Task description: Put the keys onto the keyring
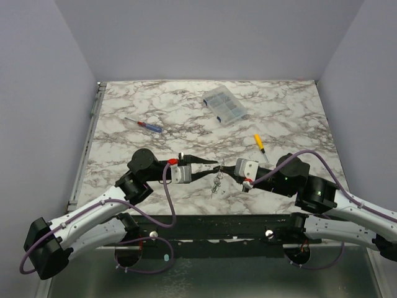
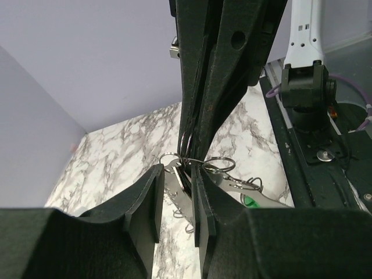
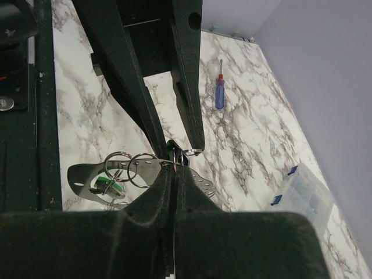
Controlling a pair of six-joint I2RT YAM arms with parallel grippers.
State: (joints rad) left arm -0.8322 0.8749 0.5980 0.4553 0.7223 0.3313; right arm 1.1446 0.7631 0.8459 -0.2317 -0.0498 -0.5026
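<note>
Holding the keyring (image 2: 170,157) nose to nose between both grippers, up off the marble table (image 1: 124,124). With the right gripper (image 1: 224,169) clamped fully closed on thin wire, seemingly the ring itself. With the left gripper (image 1: 214,165) partly apart, straddling the ring and one key blade; impossible to tell whether actually pinching. Leaving the keys (image 1: 216,184) dangling straight below both sets of jaws, long axes pointing down, crosswise to the fingers, about equally near either arm. Probably mid-threading: calls for lining a key's hole up with the ring's split end between the two sets of jaws, without tangling the loose blades beneath.
</note>
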